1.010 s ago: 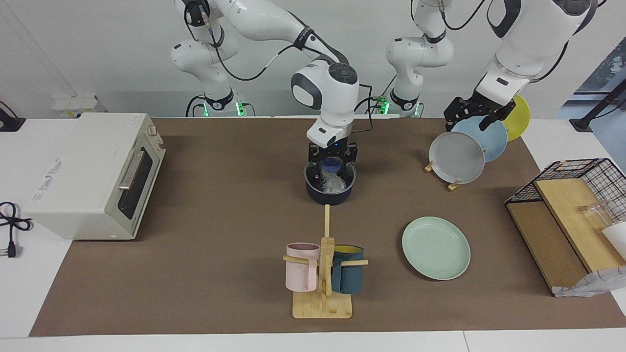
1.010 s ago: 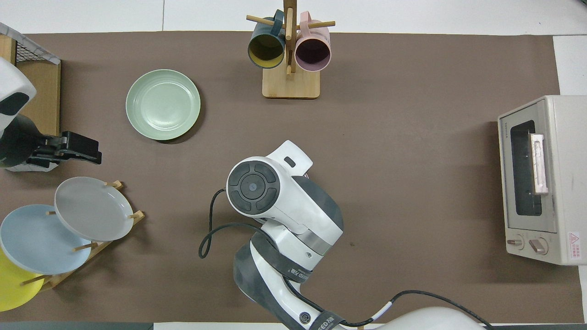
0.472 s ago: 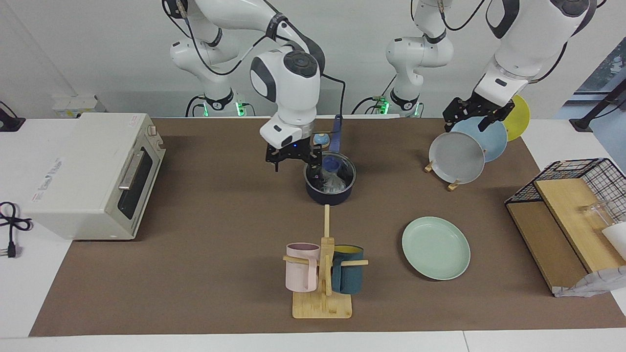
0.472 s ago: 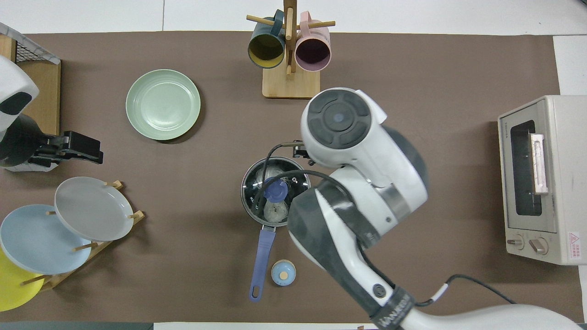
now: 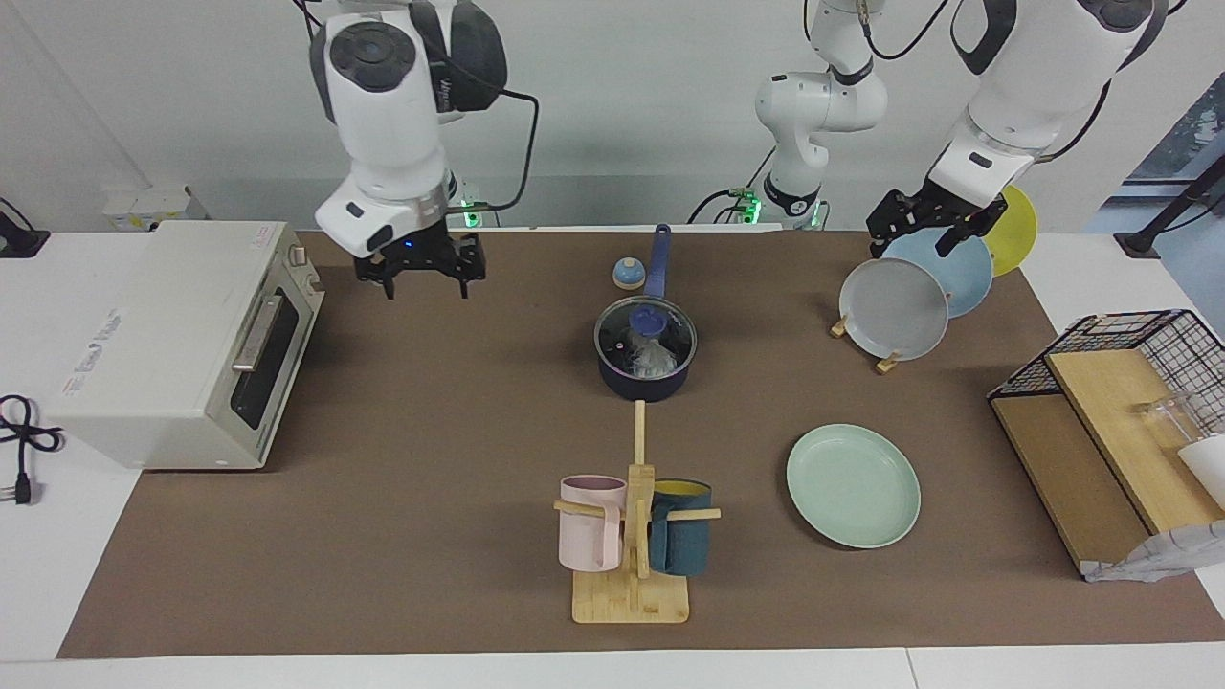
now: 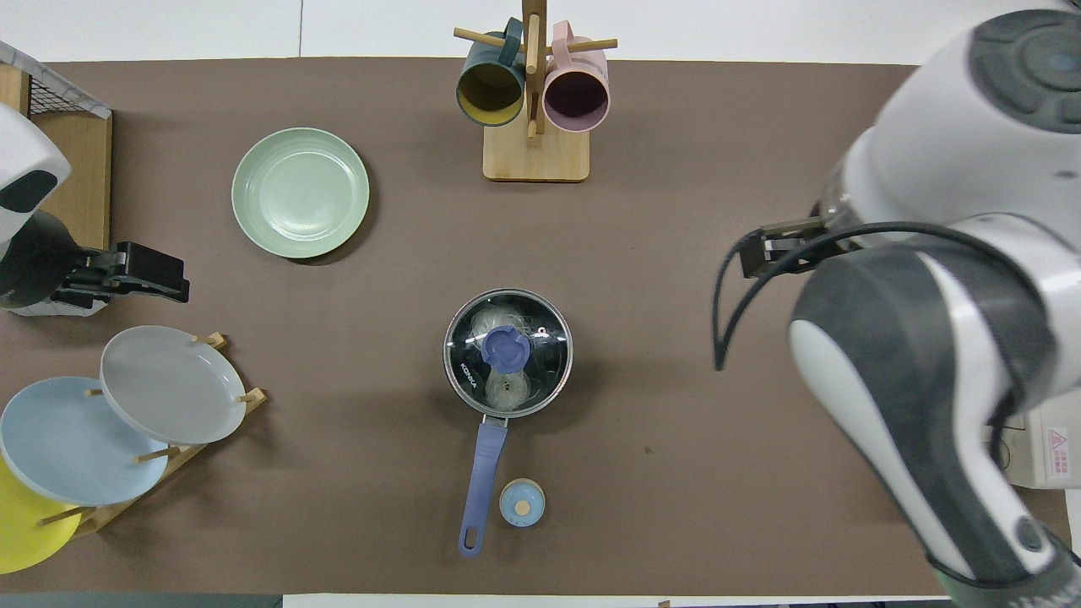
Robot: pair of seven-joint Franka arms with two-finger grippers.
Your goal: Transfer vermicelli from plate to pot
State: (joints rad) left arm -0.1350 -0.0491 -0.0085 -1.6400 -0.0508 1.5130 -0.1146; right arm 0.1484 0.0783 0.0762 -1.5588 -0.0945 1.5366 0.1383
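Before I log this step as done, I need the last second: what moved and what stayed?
The right gripper, open and empty, rose off the pot and swung toward the right arm's end of the table, now hanging beside the toaster oven. The glass lid sits on the pot, the vermicelli inside. The left gripper waits unmoved over the plate rack; the plate stayed empty.
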